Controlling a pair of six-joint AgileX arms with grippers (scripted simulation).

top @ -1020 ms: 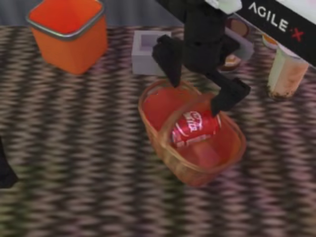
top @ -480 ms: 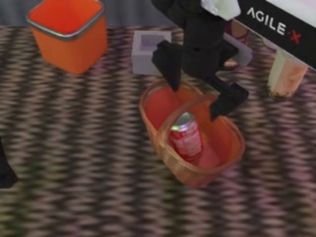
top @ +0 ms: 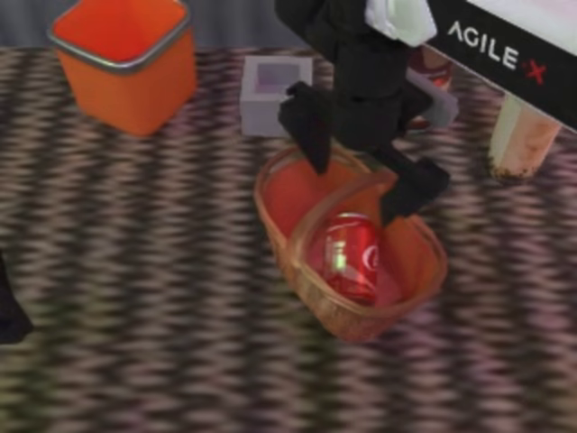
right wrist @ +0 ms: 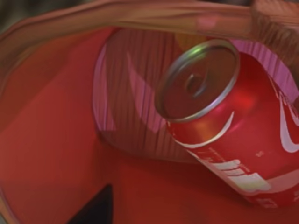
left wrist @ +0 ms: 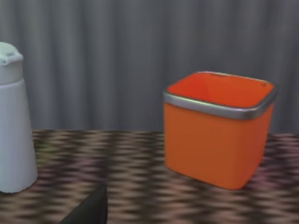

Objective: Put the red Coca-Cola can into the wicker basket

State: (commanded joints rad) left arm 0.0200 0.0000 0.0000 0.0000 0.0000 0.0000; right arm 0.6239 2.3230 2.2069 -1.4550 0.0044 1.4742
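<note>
Left gripper [top: 9, 316] parked at table's left edge; jaw state not discernible. Red Coca-Cola can [top: 353, 256] lies tilted inside wicker basket [top: 306, 271]. Right gripper [top: 361, 180] above basket, jaws spread, empty. Orange bin [top: 126, 63] beyond, far left.

Grey pleated curtain [left wrist: 117, 60] behind; table [top: 162, 316] w/ brown-pink-black woven-pattern cloth, even light

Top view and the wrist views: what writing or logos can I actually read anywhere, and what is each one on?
"AGILE X": white letters with a red X, on the black right arm over the table's far right.
White script on the red Coca-Cola can lying in the oval wicker basket: only curved fragments show, not readable as words.
Small white print lower on the can, in the right wrist view: too blurred.
Left wrist view: none.
</note>
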